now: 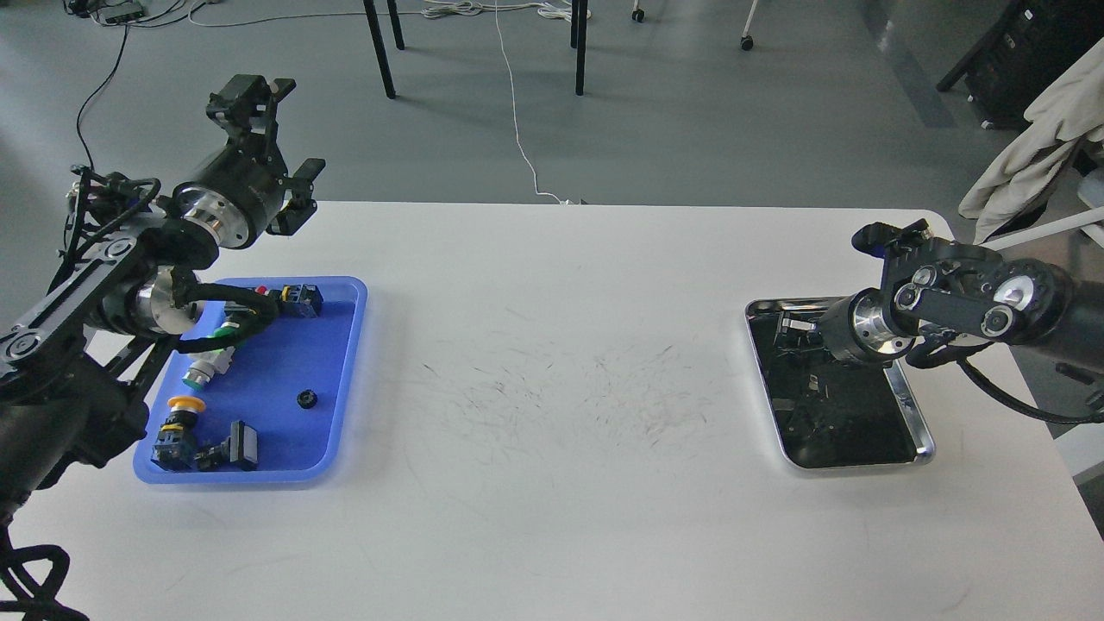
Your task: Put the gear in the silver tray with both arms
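A small black gear (306, 398) lies in the blue plastic tray (345, 379) at the left. My left gripper (278, 142) is raised above that tray's far edge, open and empty, well apart from the gear. The silver tray (916, 414) sits at the right, its dark bottom mirroring my arm. My right gripper (798, 332) hangs low over the tray's far end. It is dark against the reflections, so its fingers cannot be told apart, and I see nothing held in it.
The blue tray also holds several push-button switches, including a yellow-capped one (185, 405) and a green one (226, 332). A black cable (224, 297) from my left arm drapes over it. Beige cloth (1035, 147) hangs off the table's right.
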